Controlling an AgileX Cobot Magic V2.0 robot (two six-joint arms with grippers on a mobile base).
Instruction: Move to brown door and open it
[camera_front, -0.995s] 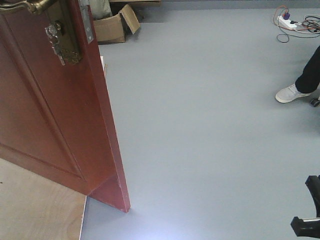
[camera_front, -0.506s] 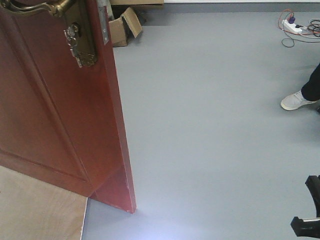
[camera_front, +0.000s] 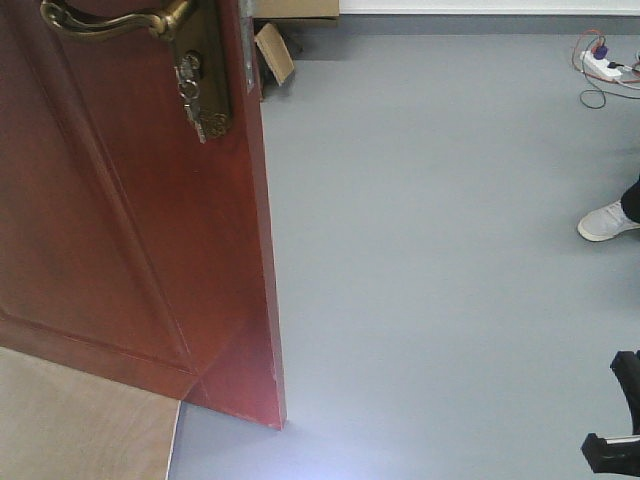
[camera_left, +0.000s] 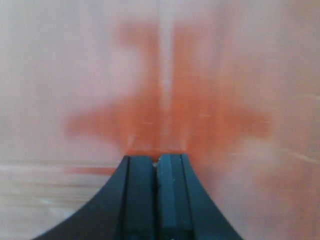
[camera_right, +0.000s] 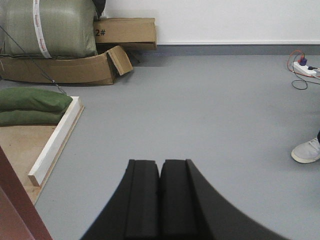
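Right before the brown door (camera_front: 120, 250), perhaps against it, the closed left pincer (camera_left: 156, 160).

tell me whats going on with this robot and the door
A two-armed robot is working at the brown door, which stands ajar, its free edge out over the floor. The left gripper is shut and pointed close at the door's glossy face; whether it touches is unclear. The right gripper is shut, holds nothing and faces open floor. Neither is on the brass handle. A person's shoe shows at the right.
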